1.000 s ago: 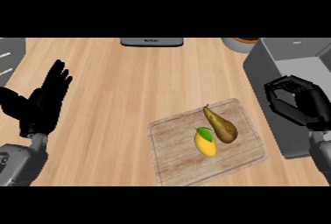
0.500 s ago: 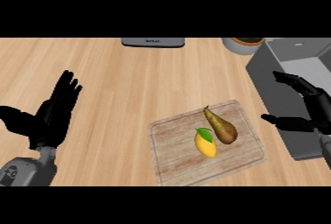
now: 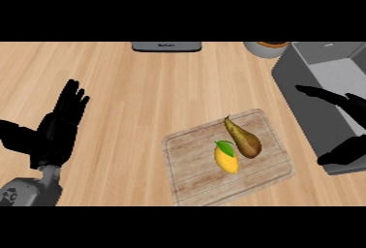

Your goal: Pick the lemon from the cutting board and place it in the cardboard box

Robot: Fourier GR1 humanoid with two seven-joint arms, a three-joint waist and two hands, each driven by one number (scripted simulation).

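A yellow lemon [image 3: 226,158] with a green leaf lies on the wooden cutting board [image 3: 193,174], right beside a brown pear [image 3: 243,138]. The box [image 3: 320,80] at the right edge is grey with an open top. My right hand [image 3: 347,127] is open, fingers spread, in front of the box's near wall and to the right of the board, apart from the lemon. My left hand [image 3: 58,128] rests open with fingers up at the far left.
A dark flat appliance [image 3: 166,46] sits at the counter's far edge. A round bowl [image 3: 266,48] stands next to the box's far left corner. Bare wooden counter lies between my left hand and the board.
My right hand has opened from a curled pose and shifted lower and right along the box's front. My left hand drifted slightly right and down. Lemon and pear have not moved.
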